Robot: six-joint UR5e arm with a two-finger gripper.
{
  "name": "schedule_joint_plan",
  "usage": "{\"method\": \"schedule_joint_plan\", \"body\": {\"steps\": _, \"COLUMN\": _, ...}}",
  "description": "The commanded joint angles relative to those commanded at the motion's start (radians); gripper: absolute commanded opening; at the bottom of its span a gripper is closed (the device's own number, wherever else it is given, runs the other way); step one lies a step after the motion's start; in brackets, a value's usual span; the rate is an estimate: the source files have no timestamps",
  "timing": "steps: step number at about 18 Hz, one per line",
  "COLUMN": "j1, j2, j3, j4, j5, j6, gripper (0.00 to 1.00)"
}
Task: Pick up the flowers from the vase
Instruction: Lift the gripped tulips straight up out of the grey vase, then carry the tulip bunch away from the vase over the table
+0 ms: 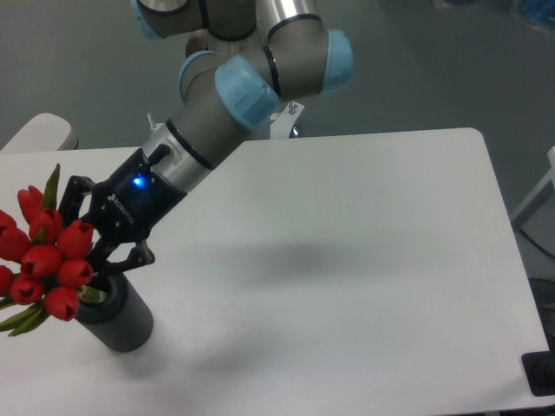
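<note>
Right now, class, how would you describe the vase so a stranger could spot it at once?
Start at the white table and go to its front left corner. Below the gripper and the red flowers stands the vase, a short dark grey cylinder, the only dark thing standing there.

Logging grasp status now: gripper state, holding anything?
Gripper: closed on the flowers, at the stems just above the vase.

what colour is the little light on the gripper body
Blue. A small blue light glows on the black gripper body, clear in the fixed camera view.
</note>
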Motion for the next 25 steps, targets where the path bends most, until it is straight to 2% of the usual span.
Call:
{"method": "schedule_joint_plan", "body": {"steps": 6, "j1": 0.054, "j2": 0.008, "j3": 0.035, "j4": -0.002, "j5": -0.067, "j6": -0.061, "gripper": 0.34}}
{"method": "schedule_joint_plan", "body": {"steps": 11, "j1": 0.104, "j2": -0.008, "j3": 0.066, "j4": 0.0, "j5": -0.072, "j6": -0.048, "gripper": 0.34}}
{"method": "schedule_joint_plan", "body": {"steps": 18, "j1": 0.196, "j2": -0.08, "j3": 0.088, "j4": -0.003, "j5": -0.067, "j6": 0.124, "gripper": 0.34}}
{"method": "schedule_joint_plan", "body": {"steps": 25, "j1": 0.288, "j2": -0.101, "j3": 0.097, "j4": -0.003, "j5": -0.048, "j6": 0.296, "gripper": 0.34}}
